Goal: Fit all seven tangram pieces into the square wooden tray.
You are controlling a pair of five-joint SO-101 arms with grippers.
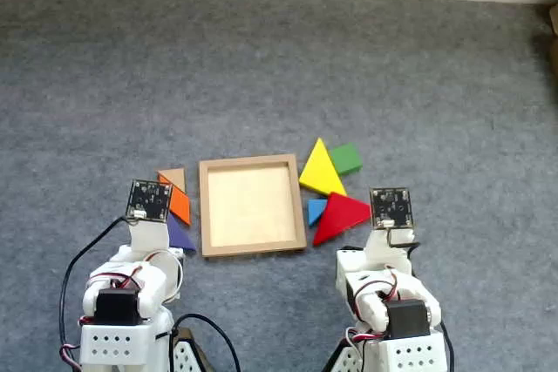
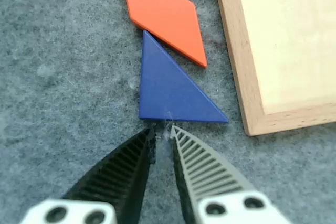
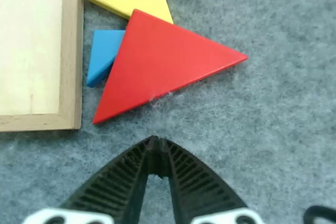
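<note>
The square wooden tray (image 1: 251,247) lies empty on the grey carpet between the two arms. Left of it lie a tan triangle (image 1: 173,177), an orange parallelogram (image 1: 179,204) and a dark blue triangle (image 1: 180,234). My left gripper (image 2: 161,135) is slightly open, its tips just short of the dark blue triangle (image 2: 168,87), beyond which the orange parallelogram (image 2: 165,14) lies. Right of the tray lie a yellow triangle (image 1: 321,170), a green piece (image 1: 346,158), a light blue piece (image 1: 316,210) and a red triangle (image 1: 340,215). My right gripper (image 3: 157,148) is shut, a short way from the red triangle (image 3: 163,64).
Grey carpet (image 1: 261,67) stretches open beyond the pieces. The tray's wooden rim (image 2: 236,61) runs close beside the blue triangle, and the tray's rim (image 3: 71,51) also borders the light blue piece (image 3: 102,53). A pale wall strip edges the far side.
</note>
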